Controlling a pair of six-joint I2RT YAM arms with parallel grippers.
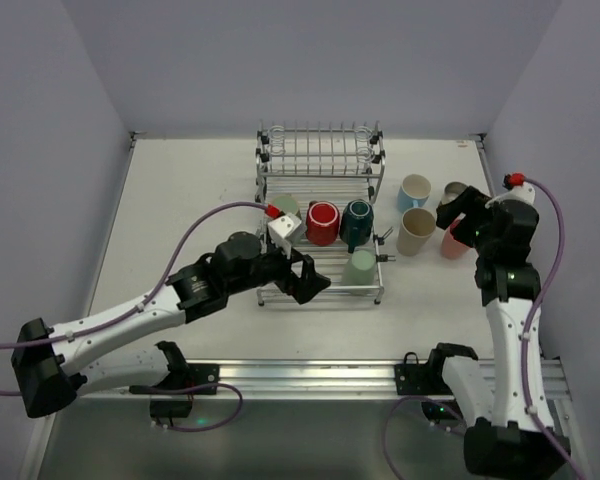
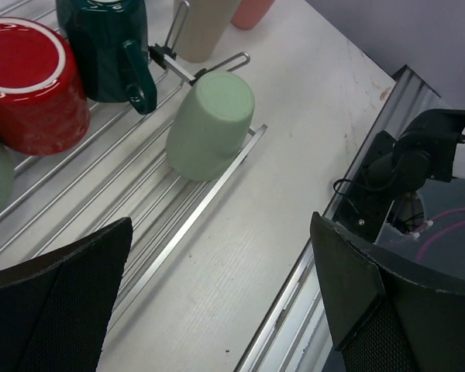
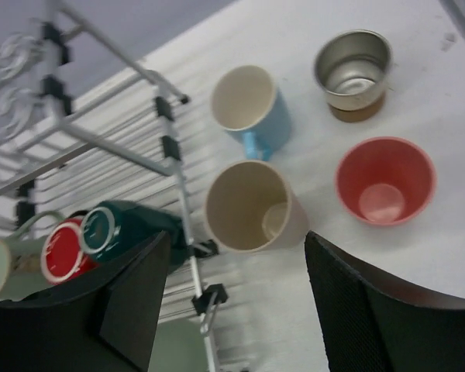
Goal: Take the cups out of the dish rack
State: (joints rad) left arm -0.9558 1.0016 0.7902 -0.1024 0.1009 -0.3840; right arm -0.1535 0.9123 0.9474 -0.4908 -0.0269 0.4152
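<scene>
Four lie on the lower tray of the rack point(image 1: 320, 150): green cup point(image 1: 288, 207), red cup point(image 1: 322, 223), teal mug point(image 1: 357, 222), mint cup point(image 1: 361, 267); four more stand on the table point(image 1: 200, 200) beside it. We see the left claw point(image 2: 221, 225) at the tray's front and the right claw point(image 3: 236, 240) above the table's cups, both spread wide, holding nothing.

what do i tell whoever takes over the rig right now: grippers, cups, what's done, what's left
Left gripper: open, empty, over the near edge of the dish rack, close to the mint green cup.
Right gripper: open, empty, above the cups on the table.
Done: four cups stand upright on the table right of the rack: light blue mug, beige cup, pink cup, silver metal cup.
Left: four in the lower tray: sage green cup, red mug, dark teal mug, mint green cup. The upper shelf holds no cups.
</scene>
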